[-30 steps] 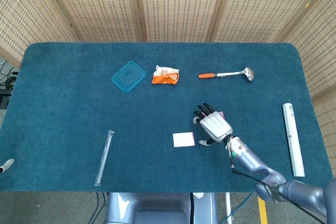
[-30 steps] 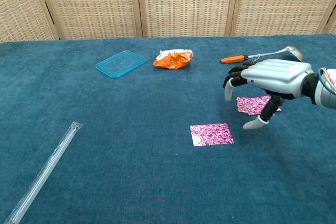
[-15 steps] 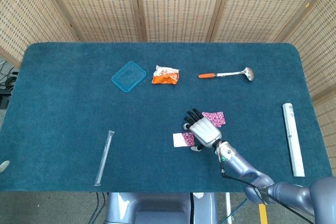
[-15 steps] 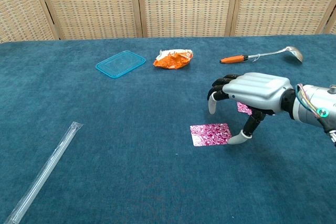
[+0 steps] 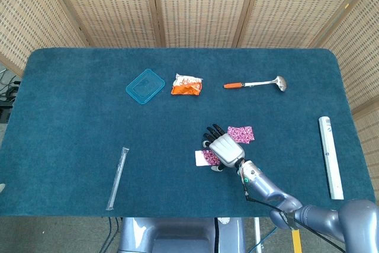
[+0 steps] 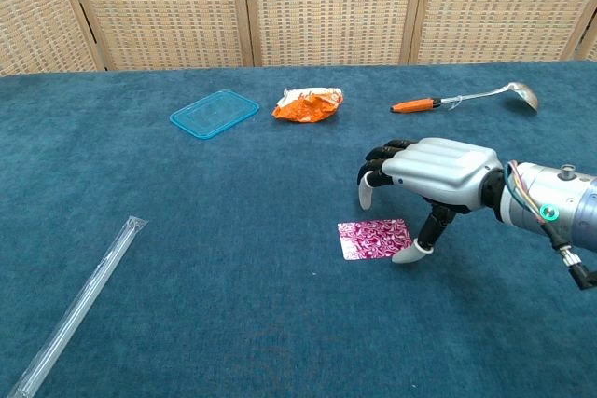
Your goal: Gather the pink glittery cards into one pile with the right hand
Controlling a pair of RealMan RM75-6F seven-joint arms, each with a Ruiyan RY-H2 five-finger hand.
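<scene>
Two pink glittery cards lie on the blue table. The near card [image 6: 374, 238] [image 5: 204, 157] lies flat at the middle front. The far card [image 5: 241, 134] lies a little behind and to the right of it; the chest view hides it behind my right hand. My right hand [image 6: 431, 174] [image 5: 223, 148] hovers palm down over the near card's right edge, fingers spread and curled, holding nothing. Its thumb tip [image 6: 403, 254] comes down by the card's right corner. The left hand is outside both views but for a fingertip at the head view's left edge.
At the back lie a blue plastic lid [image 5: 145, 85], an orange snack wrapper [image 5: 186, 85] and a ladle with an orange handle [image 5: 256, 83]. A clear plastic tube [image 5: 117, 177] lies front left. A long white box [image 5: 330, 156] lies along the right edge.
My right hand has moved left, from over the far card to above the near card, uncovering the far card in the head view. Neither card has moved.
</scene>
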